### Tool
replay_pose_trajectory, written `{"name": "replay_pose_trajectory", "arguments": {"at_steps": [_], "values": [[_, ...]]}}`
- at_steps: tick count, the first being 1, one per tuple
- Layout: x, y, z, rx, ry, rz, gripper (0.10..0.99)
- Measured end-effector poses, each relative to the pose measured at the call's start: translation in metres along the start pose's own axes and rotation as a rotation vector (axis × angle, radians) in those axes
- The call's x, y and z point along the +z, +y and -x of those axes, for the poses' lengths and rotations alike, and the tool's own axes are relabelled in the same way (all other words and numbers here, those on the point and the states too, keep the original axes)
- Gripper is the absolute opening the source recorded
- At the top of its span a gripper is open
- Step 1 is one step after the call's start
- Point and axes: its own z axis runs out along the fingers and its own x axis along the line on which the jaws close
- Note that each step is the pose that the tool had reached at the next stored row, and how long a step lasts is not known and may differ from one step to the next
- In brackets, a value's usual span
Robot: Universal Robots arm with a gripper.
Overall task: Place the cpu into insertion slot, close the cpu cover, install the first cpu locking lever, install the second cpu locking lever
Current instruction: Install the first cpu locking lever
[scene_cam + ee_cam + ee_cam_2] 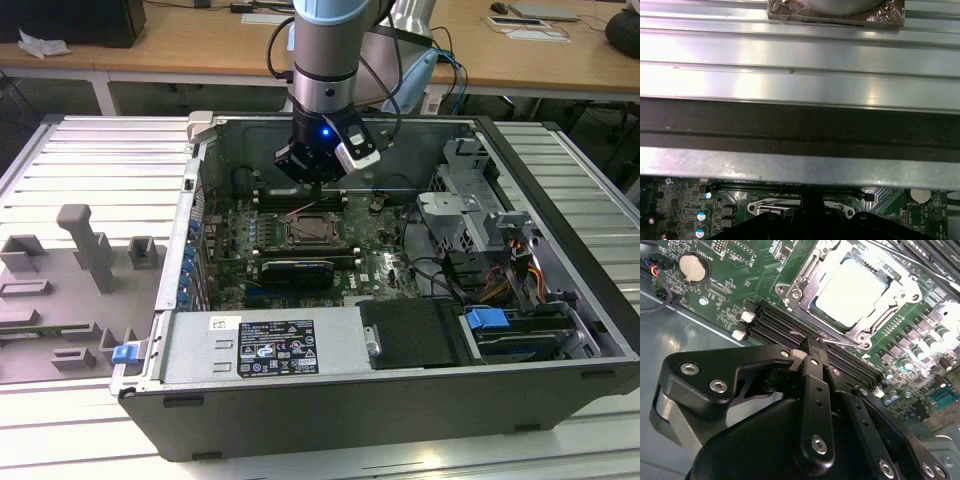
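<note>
Hovering my hand (pixel 812 347) with fingers pinched together on nothing, I see the cpu (pixel 852 292) seated in the insertion slot (pixel 316 231); the cpu cover (pixel 807 275) looks closed around it; from the hand, it lies at one o'clock in the second wrist view.

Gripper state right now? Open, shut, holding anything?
Gripper: shut, fingers pressed together in the second wrist view, nothing visible between them. It sits beside the cpu cover, which lies closed over the cpu.
</note>
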Motion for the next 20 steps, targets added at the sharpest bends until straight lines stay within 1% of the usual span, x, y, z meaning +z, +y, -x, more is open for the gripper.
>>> {"name": "replay_pose_trajectory", "arguments": {"at_steps": [10,13,15,20], "values": [[0.0080,-0.0002,0.0058,0.000,0.0000,0.000,0.106],[0.0123,-0.0008,0.0081,0.000,0.0000,0.000,0.106],[0.0143,-0.0010,0.0085,0.000,-0.0001,0.000,0.106],[0.0165,-0.0013,0.0089,0.000,0.0002,0.001,0.106]]}}
